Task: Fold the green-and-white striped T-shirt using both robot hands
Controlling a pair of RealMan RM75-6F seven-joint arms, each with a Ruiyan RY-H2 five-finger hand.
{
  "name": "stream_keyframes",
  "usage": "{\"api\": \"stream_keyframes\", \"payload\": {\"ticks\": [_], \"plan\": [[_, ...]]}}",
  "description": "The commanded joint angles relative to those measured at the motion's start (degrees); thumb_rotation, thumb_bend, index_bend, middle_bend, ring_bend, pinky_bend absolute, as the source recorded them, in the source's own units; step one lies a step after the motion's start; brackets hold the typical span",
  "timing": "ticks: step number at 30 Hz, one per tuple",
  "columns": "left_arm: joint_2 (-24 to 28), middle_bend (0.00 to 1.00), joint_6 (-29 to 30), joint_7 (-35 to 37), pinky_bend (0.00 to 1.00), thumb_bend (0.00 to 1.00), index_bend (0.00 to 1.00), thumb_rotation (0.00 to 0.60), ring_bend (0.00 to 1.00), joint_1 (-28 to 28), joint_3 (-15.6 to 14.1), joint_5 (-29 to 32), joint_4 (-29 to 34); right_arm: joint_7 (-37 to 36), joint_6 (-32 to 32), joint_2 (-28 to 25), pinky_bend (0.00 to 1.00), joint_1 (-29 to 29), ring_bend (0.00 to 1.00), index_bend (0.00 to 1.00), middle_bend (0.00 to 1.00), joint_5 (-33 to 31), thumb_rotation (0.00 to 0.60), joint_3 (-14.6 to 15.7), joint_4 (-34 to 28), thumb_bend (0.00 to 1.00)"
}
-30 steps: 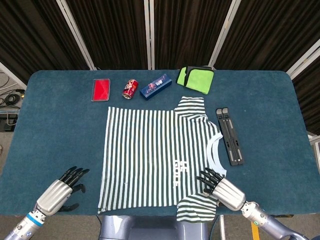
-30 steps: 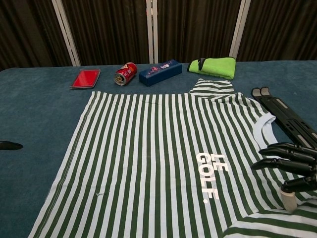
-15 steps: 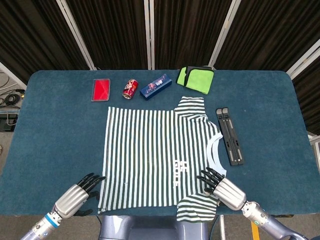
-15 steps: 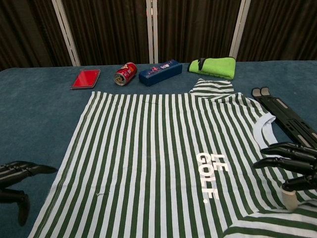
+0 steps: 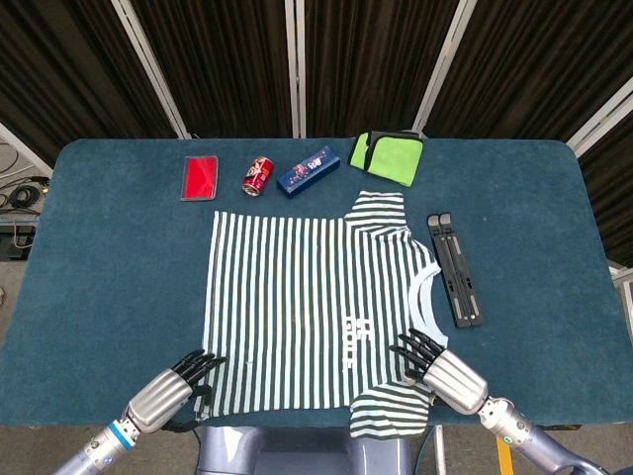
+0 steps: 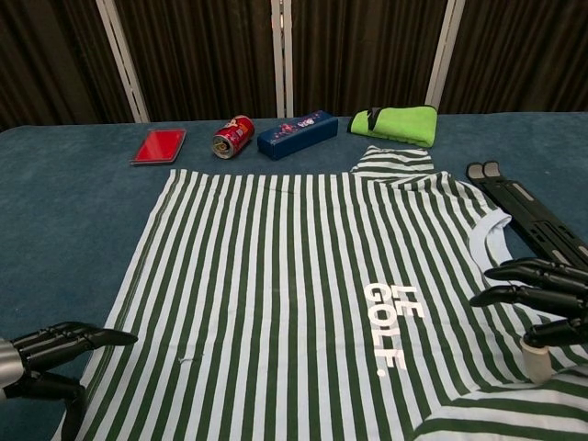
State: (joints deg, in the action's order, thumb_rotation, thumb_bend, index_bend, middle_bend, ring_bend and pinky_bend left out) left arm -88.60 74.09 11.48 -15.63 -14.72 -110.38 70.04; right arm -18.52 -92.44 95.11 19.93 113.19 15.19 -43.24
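Shirt: the T-shirt (image 5: 312, 307) is lying flat, print up, in the middle of the worktop (image 5: 99, 257), collar toward my right and hem toward my left. I am reading that as laid out for a fold along its length.
Left hand: I am holding the left hand (image 5: 168, 391) at the near hem corner, fingers (image 6: 87, 338) stretched forward and a little apart, thumb tucked below. They are holding nothing. It is sitting there because that corner is the one I would lift.
Right hand: the right hand (image 5: 435, 368) is hovering over the near shoulder, beside the collar, fingers (image 6: 524, 296) spread above the cloth and thumb under them. Whether the thumb tip is touching the fabric I cannot tell from either view. It is gripping nothing that I can see.
Pairing: I am keeping the two hands at matching near corners so the near edge can go up evenly and carry across.
Near sleeve: it is hanging partly past the worktop's front edge, under the right hand.
Clutter: a red card (image 5: 200, 177), a can (image 5: 258, 176) on its side, a blue box (image 5: 309, 170) and a green cloth (image 5: 387, 156) are lining the far edge, apart from the shirt; a black stand (image 5: 455, 269) is lying just beside the collar.
Surface: the worktop is wearing a dark blue felt-like cover, likely giving some drag on cloth.
Room: dark pleated curtains with pale vertical posts are closing off the back.
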Motion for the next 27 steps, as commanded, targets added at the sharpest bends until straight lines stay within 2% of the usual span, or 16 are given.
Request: {"api": "stream_keyframes", "payload": {"ticks": [1,11,20,27], "plan": [[-0.28,0.00,-0.23,0.74,0.00,0.18,0.50,0.600,0.00,-0.03,-0.26,0.61,-0.01,0.01,-0.05,0.04,0.00,-0.01,0.00,0.72,0.14,-0.02,0.600,0.03,0.15,0.41],[0.61,0.00,0.72,1.50,0.00,0.18,0.49,0.600,0.00,0.25,-2.11,1.06,-0.64,-0.16,-0.38,0.04,0.00,0.02,0.00,0.73,0.14,-0.16,0.600,0.04,0.18,0.41],[-0.20,0.00,0.65,1.70,0.00,0.18,0.48,0.600,0.00,0.11,-1.87,1.83,-1.34,-0.30,-0.45,-0.01,0.00,0.08,0.00,0.73,0.14,-0.12,0.600,0.16,0.22,0.41],[-1.18,0.00,0.22,1.61,0.00,0.24,0.48,0.600,0.00,-0.14,-1.25,2.72,-1.74,-0.38,-0.40,0.03,0.00,0.07,0.00,0.73,0.14,-0.19,0.600,0.20,0.32,0.41]]}}
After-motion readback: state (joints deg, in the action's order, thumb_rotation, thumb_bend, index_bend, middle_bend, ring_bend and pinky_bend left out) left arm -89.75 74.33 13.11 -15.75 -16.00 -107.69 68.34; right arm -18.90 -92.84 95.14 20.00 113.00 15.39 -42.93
